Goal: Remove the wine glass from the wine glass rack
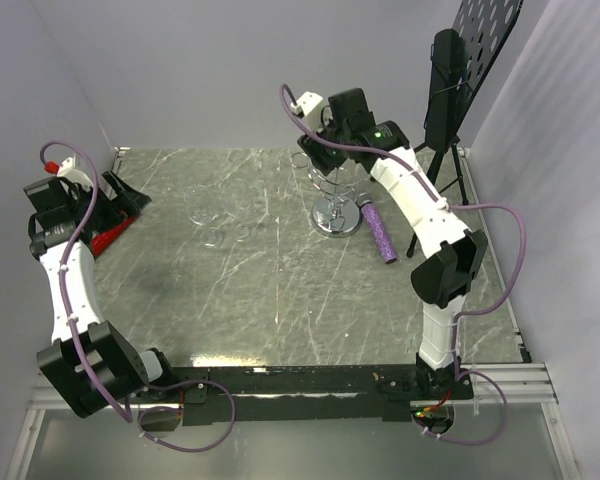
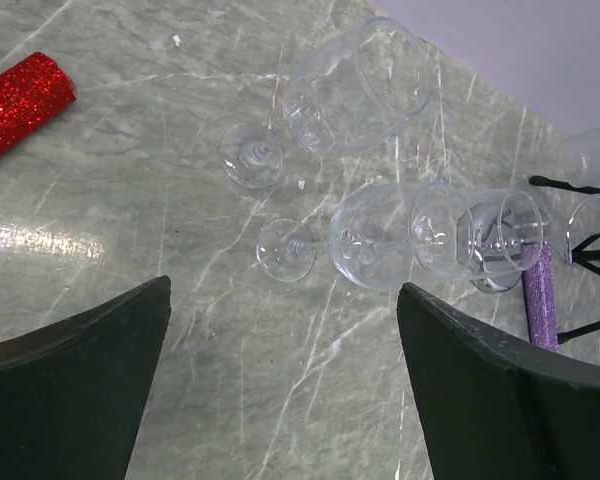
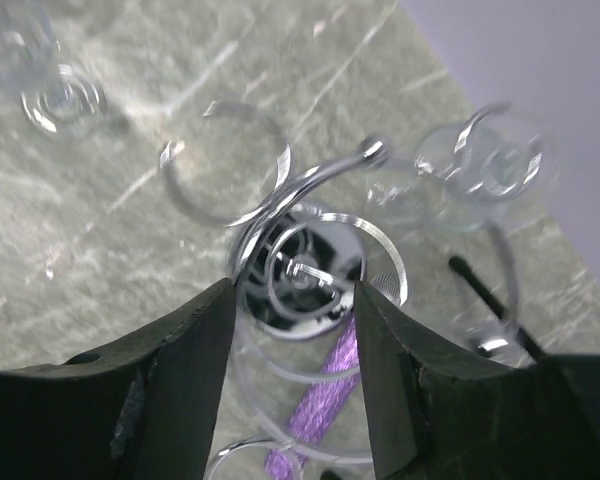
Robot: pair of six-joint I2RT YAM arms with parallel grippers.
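Note:
The chrome wine glass rack (image 1: 336, 217) stands at the back of the table, right of centre. My right gripper (image 1: 318, 152) hangs over it from above. In the right wrist view the rack's shiny disc base (image 3: 302, 268) and wire loops lie below the right gripper (image 3: 295, 300). Its jaws stand apart over the rack's wire loops. A clear wine glass (image 3: 483, 168) hangs on a loop further right. My left gripper (image 2: 285, 290) is wide open over bare table, at the far left (image 1: 120, 192).
Two wine glasses (image 2: 355, 85) (image 2: 380, 235) stand upright mid-table (image 1: 220, 215). A purple glitter cylinder (image 1: 380, 232) lies right of the rack. A red glitter cylinder (image 2: 20, 105) lies at the left. A tall black tripod stand (image 1: 448, 90) stands at the back right.

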